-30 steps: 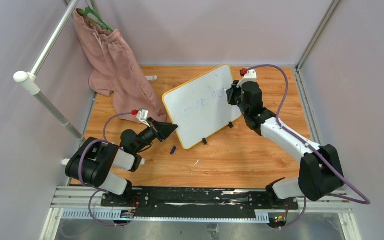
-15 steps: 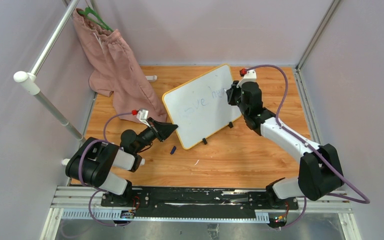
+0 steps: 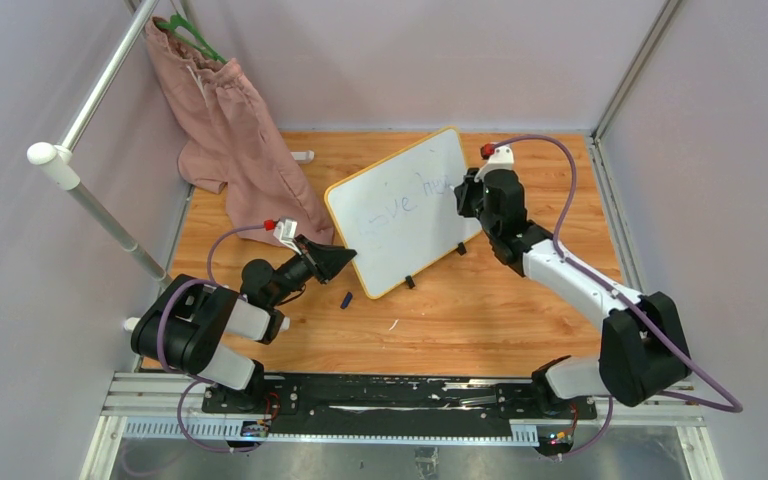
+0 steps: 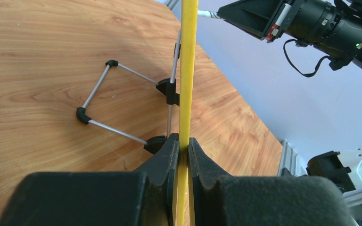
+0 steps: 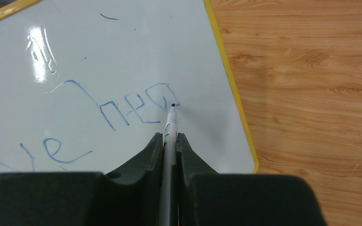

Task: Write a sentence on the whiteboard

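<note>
Wooden tabletop (image 3: 460, 320) floored a pale-walled enclosure, with both arm bases on a black rail (image 3: 400, 392) at its near edge. Just past the bases a small dark object (image 3: 346, 299) lay loose on the wood. Beside it the left gripper (image 4: 183, 143) was clenched on the whiteboard (image 3: 410, 245), one finger pressed to each face of the thin yellow frame on the board's lower left side. The whiteboard stood tilted near the middle of the table, with its black feet down at the wood and a wire stand (image 4: 94, 94) spread behind it. At the board's right side the right gripper (image 5: 169, 141) pinched a marker (image 5: 170, 126) between its fingers, with the tip touching the white surface at the end of the sentence (image 5: 132, 110). The blue strokes there read roughly "ve" at lower left and "hea" next to the tip. Anything further left was cut off in the right wrist view. In the far left corner a pink garment (image 3: 235, 130) hung on a green hanger (image 3: 195, 35) by a white pole (image 3: 90, 95), and its hem reached the table just behind the board's left corner.
</note>
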{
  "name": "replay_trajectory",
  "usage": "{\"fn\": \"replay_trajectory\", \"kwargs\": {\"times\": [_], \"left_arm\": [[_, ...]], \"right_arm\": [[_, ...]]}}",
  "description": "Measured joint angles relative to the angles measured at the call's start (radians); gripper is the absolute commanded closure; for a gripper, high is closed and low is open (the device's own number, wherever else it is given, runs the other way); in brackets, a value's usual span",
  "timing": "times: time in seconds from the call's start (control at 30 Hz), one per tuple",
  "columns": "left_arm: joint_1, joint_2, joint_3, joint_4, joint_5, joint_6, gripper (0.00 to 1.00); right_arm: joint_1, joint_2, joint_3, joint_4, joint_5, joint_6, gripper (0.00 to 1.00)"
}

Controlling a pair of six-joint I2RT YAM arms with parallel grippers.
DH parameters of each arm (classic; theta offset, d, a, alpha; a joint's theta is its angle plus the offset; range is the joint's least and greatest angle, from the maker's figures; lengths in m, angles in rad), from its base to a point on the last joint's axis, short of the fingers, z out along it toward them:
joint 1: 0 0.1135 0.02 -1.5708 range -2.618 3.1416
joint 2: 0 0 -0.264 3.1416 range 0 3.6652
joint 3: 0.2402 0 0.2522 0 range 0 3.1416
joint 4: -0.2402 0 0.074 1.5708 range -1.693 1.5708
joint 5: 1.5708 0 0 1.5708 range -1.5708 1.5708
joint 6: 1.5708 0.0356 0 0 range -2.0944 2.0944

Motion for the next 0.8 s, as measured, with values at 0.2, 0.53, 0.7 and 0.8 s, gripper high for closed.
{"fn": "replay_trajectory", "kwargs": {"times": [0.2, 0.53, 0.7, 0.8], "left_arm": [[0.0, 0.0, 0.0, 0.0, 0.0, 0.0, 1.0], [0.0, 0.0, 0.0, 0.0, 0.0, 0.003, 1.0], [0.0, 0.0, 0.0, 0.0, 0.0, 0.004, 1.0], [0.0, 0.0, 0.0, 0.0, 0.0, 0.004, 1.0]], "right_arm": [[-0.006, -0.061, 0.002, -0.003, 0.0, 0.009, 1.0], [-0.072, -0.029, 0.098, 0.015, -0.083, 0.077, 1.0], [-0.09, 0.021, 0.131, 0.021, -0.13, 0.112, 1.0], [-0.092, 0.04, 0.138, 0.02, -0.153, 0.123, 1.0]]}}
